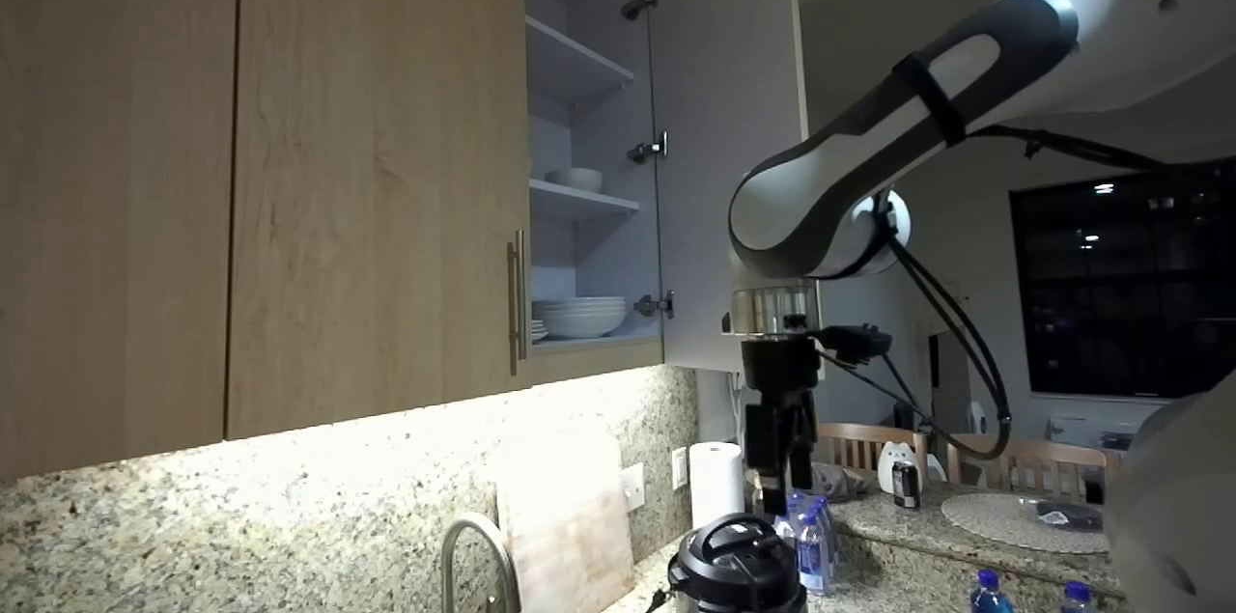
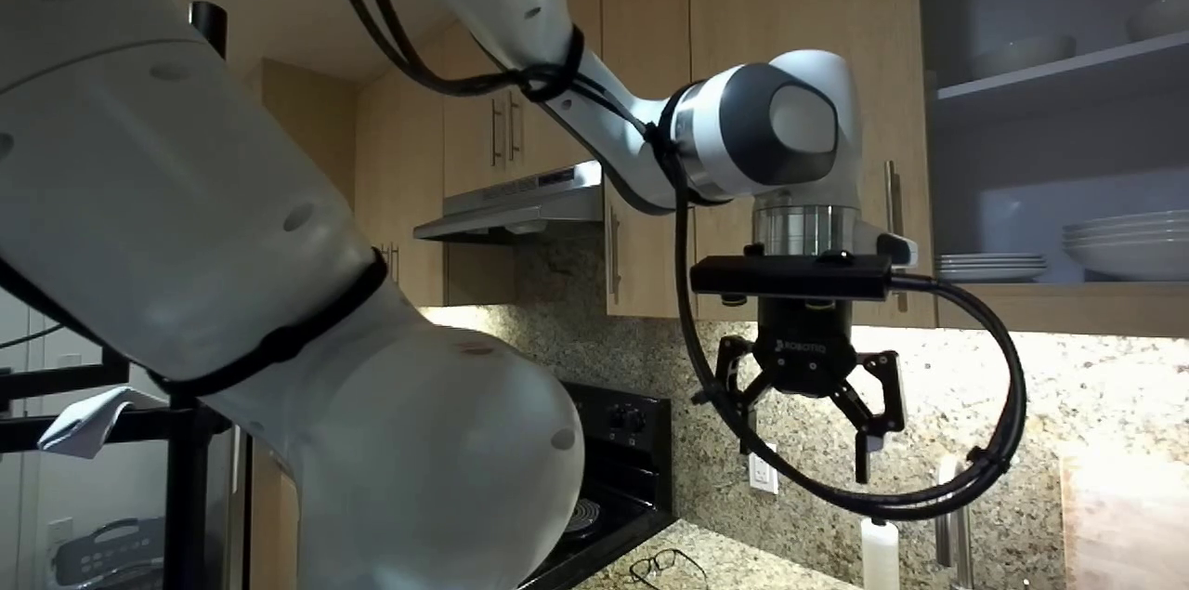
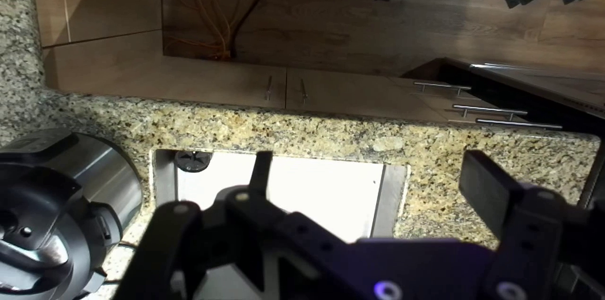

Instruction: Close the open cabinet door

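Observation:
The cabinet door (image 1: 719,111) stands wide open in an exterior view, its whitish inner face showing and three metal hinges along its left edge. Its bar handle is hidden. The door is out of view in the other pictures. The open cabinet (image 1: 594,343) holds bowls and plates; its inside also shows in an exterior view (image 2: 994,163). My gripper (image 1: 784,489) points down, its fingertips below the door's bottom edge; the wrist overlaps the door's lower outer part in that picture. In an exterior view the gripper (image 2: 804,457) has its fingers spread. The wrist view shows open, empty jaws (image 3: 368,167).
Wider closed doors (image 1: 377,159) adjoin the open cabinet. Below are a black-lidded cooker (image 1: 739,555), water bottles (image 1: 813,550), a paper roll (image 1: 716,483), a faucet (image 1: 478,536) and a leaning board (image 1: 565,516). The wrist view shows the sink (image 3: 394,186) beneath. Cables loop beside the gripper.

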Available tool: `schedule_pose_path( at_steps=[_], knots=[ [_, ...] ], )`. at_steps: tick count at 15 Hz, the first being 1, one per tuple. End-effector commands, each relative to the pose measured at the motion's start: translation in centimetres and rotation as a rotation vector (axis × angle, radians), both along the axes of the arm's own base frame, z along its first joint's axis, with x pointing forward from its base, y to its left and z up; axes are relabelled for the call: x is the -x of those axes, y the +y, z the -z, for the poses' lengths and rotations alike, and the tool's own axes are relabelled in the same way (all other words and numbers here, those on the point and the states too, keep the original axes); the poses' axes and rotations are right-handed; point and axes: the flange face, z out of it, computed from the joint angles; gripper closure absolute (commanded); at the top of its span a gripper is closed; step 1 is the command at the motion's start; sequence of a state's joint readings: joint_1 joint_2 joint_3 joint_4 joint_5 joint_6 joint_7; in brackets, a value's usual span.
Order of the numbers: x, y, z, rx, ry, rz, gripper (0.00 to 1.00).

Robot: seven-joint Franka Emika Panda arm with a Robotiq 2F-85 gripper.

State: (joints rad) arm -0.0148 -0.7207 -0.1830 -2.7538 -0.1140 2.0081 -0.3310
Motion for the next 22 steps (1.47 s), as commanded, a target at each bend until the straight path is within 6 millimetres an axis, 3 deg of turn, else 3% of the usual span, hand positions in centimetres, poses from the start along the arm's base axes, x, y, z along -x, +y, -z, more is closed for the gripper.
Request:
schedule_pose_path(
  at_steps=[1,11,22],
  knots=[
    [0.6,-1.1,-1.4,0.042,-0.056,-0.026,0.0],
    [2.2,-4.0,-5.7,0.135,-0.154,-0.005,0.0],
    [5.6,-12.0,-14.8,0.153,-0.423,0.283,0.0]
  ],
)
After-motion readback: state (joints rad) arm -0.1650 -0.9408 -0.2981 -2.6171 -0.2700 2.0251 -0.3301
